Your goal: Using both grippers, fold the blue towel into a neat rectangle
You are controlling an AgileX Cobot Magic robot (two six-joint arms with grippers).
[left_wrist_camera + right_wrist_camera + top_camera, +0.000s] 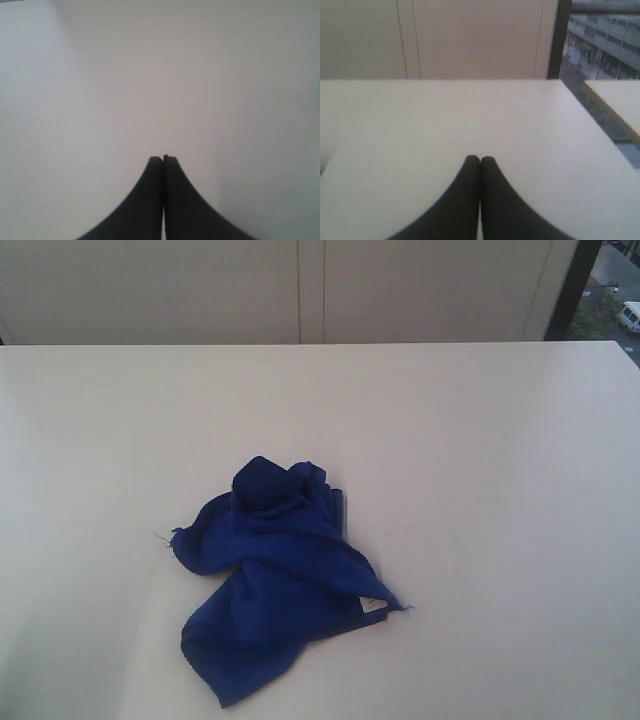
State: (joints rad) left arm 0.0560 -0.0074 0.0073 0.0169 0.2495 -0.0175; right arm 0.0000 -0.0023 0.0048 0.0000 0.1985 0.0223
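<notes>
Above table (150,75), left fingers (147,200) and right fingers (465,200) closed.

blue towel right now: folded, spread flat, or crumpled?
Crumpled. The blue towel lies in an irregular heap on the table, with a raised lump, overlapping layers and its white tag at one corner.

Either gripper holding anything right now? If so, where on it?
Nothing is held. The left gripper and right gripper are both shut empty over the white table; the crumpled royal-blue microfibre towel lies untouched.
</notes>
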